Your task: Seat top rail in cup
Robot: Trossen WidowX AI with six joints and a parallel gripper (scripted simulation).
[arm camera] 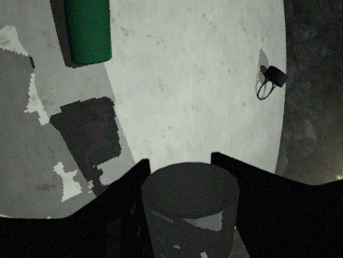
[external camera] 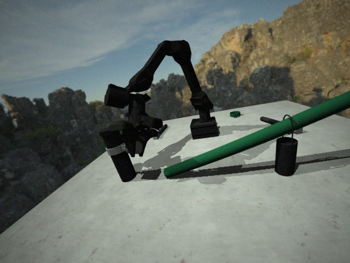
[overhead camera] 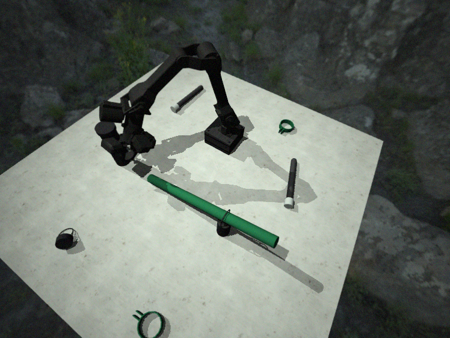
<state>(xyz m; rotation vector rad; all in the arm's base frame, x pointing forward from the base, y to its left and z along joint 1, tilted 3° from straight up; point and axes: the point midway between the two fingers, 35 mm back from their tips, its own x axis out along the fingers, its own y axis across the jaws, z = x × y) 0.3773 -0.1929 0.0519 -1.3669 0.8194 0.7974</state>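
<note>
while the tool [external camera: 137,142] is pinching the rail-end cup [arm camera: 190,203] from both sides, the step in hand looks like readying that cup, not yet seating anything. in the wrist view the dark cup fills the gap between the fingers. the cup hangs at the silver brace band [external camera: 115,149] on the big post [external camera: 123,165], which leans in the exterior view with its foot on the desk [external camera: 198,226].

the green top rail [external camera: 240,142] slopes down through the loop cap [external camera: 288,114] on the short post [external camera: 285,159]. its cut end [external camera: 168,172] rests on the desk near the big post's foot, apart from the cup and well below it.

next, i judge, the cup's mouth must face along the rail's line with the band kept high. then the tool should release the cup, take the rail and slide its end fully in.
</note>
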